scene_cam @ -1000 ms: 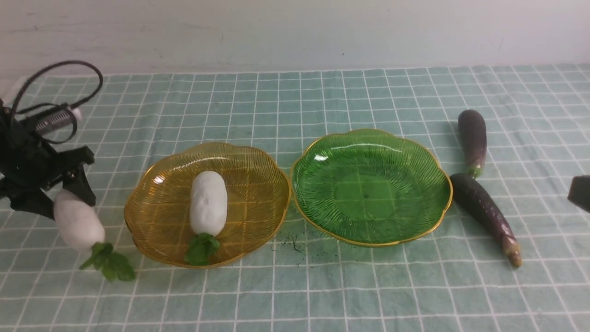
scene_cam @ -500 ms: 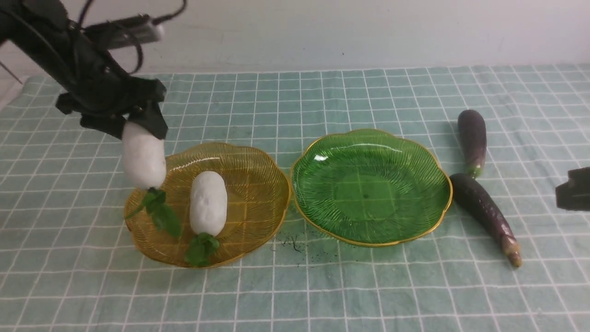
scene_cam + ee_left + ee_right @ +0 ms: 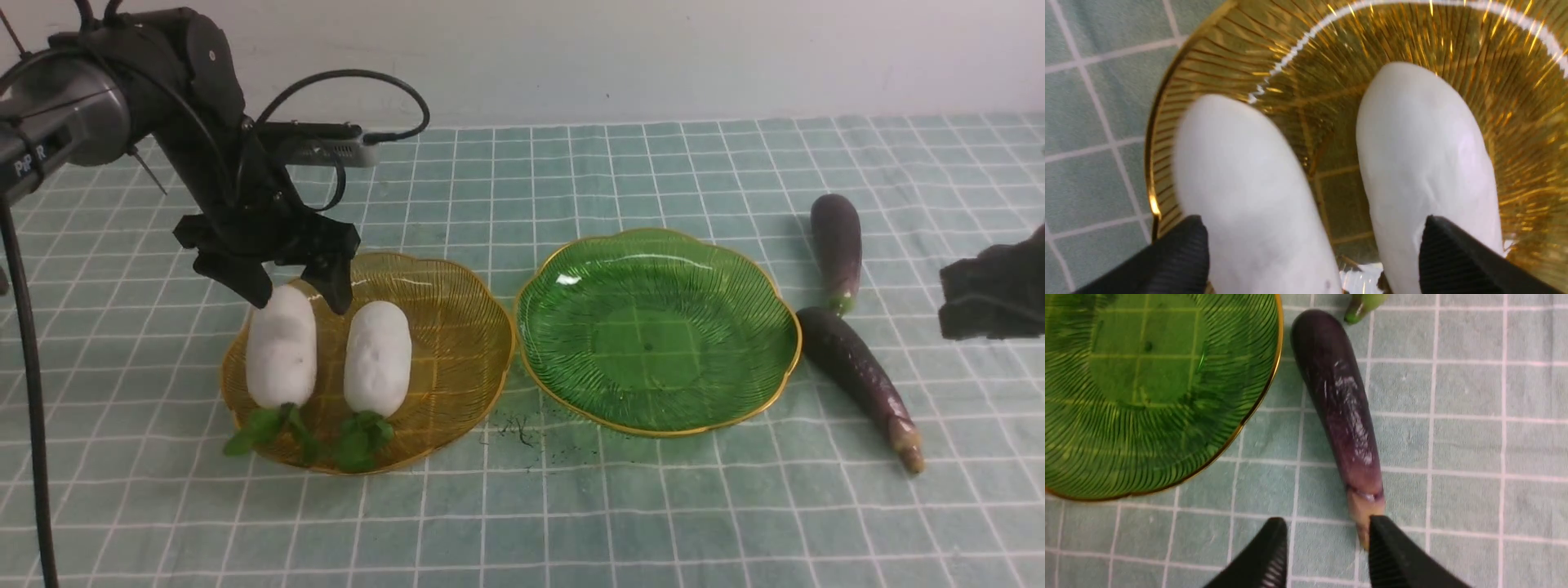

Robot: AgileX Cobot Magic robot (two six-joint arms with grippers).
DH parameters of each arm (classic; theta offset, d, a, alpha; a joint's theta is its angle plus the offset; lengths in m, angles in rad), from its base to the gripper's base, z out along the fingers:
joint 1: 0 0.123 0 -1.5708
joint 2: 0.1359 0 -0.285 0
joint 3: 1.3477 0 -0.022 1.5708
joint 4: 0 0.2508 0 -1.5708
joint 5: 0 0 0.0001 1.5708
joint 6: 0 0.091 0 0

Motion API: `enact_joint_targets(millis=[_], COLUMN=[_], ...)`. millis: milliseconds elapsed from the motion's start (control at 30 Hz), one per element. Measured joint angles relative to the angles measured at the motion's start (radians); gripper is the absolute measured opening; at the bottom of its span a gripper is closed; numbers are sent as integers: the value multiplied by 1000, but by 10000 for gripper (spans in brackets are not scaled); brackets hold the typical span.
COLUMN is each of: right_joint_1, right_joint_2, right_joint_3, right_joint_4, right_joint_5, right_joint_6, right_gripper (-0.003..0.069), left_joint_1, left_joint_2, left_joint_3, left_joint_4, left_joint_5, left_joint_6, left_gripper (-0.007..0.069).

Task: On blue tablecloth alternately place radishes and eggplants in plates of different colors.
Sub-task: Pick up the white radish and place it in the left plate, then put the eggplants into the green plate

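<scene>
Two white radishes lie side by side in the amber plate (image 3: 449,327), leafy tops toward me: one on the left (image 3: 282,347), one on the right (image 3: 377,359). My left gripper (image 3: 298,300) hovers just above their far ends, open wide; in the left wrist view (image 3: 1310,220) the jaws straddle the left radish (image 3: 1241,192) and part of the right one (image 3: 1421,147). The green plate (image 3: 657,327) is empty. Two purple eggplants lie on the blue tablecloth (image 3: 522,523) right of it, a near one (image 3: 857,376) and a far one (image 3: 837,245). My right gripper (image 3: 1327,555) is open above the near eggplant's (image 3: 1343,416) stem end.
Dark crumbs (image 3: 518,429) speckle the cloth in front of the gap between the plates. A white wall runs behind the table. The left arm's cable (image 3: 351,82) loops above the amber plate. The right gripper (image 3: 992,294) shows at the right edge of the front view.
My left gripper carried the second radish from left of the amber plate up and over into it, then opened and let it go. My right gripper moved further into view and down.
</scene>
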Motion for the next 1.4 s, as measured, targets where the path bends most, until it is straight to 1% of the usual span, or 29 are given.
enact_joint_targets(millis=[33, 67, 100, 133, 167, 233, 267, 300, 333, 367, 400, 467, 500, 600, 633, 733, 833, 867, 967, 1033, 1067, 1167, 1300, 1333, 1400], right_joint_1=[0, 2, 6, 11, 13, 24, 31, 42, 48, 50, 55, 60, 60, 60, 60, 60, 61, 64, 95, 144, 150, 246, 297, 304, 312], right_joint_2=[26, 61, 103, 147, 155, 227, 254, 307, 331, 343, 376, 438, 454, 459, 449, 389, 313, 279, 219, 216, 220, 311, 432, 462, 512], right_joint_3=[-12, -27, -44, -60, -62, -83, -90, -100, -102, -102, -103, -105, -105, -105, -105, -105, -105, -106, -108, -115, -117, -171, -261, -287, -336], right_joint_4=[0, -1, -5, -12, -14, -18, -22, -31, -34, -37, -45, -68, -87, -150, -169, -207, -203, -181, -62, 46, 70, 232, 291, 298, 309], right_joint_5=[-6, -14, -19, -23, -23, -23, -26, -32, -40, -44, -53, -78, -86, -71, -63, -26, -6, -10, -75, -150, -155, -202, -179, -157, -93], right_joint_6=[-3, -8, -20, -30, -35, -53, -58, -62, -62, -62, -60, -24, 2, 66, 85, 149, 206, 220, 227, 200, 194, 85, 48, 48, 48], right_gripper=[386, 443, 517, 563, 580, 636, 652, 666, 666, 666, 657, 602, 542, 253, 239, 264, 264, 264, 264, 264, 264, 264, 265, 275, 332], left_joint_1=[0, 0, 0, -2, -2, -6, -10, -18, -22, -23, -30, -40, -42, -47, -47, -47, -47, -47, -47, -47, -47, -47, -47, -47, -48], left_joint_2=[-3, -12, -31, -52, -57, -119, -143, -225, -267, -277, -363, -498, -546, -686, -717, -775, -822, -833, -863, -874, -876, -878, -879, -879, -879], left_joint_3=[-9, -15, -17, -17, -18, -17, -11, 17, 38, 43, 92, 208, 257, 429, 460, 549, 627, 649, 701, 728, 730, 750, 751, 751, 751], left_joint_4=[1, 1, 1, 1, 1, 1, 1, 0, -2, -2, -7, -14, -19, -33, -34, -34, -34, -35, -36, -42, -44, -56, -68, -69, -70], left_joint_5=[0, -1, 0, 0, 0, 0, 0, 0, 0, 0, 1, 4, 7, 9, 7, -3, -11, -17, -38, -52, -56, -66, -78, -78, -78], left_joint_6=[-13, -25, -34, -37, -37, -35, -32, -32, -32, -32, -32, -32, -32, -32, -32, -32, -32, -32, -32, -32, -32, -31, -30, -29, -28], left_gripper=[604, 560, 475, 382, 338, 150, 108, 36, 20, 17, 2, -8, -8, -8, -8, -8, -8, -8, -8, -8, -8, -8, -8, -8, -8])
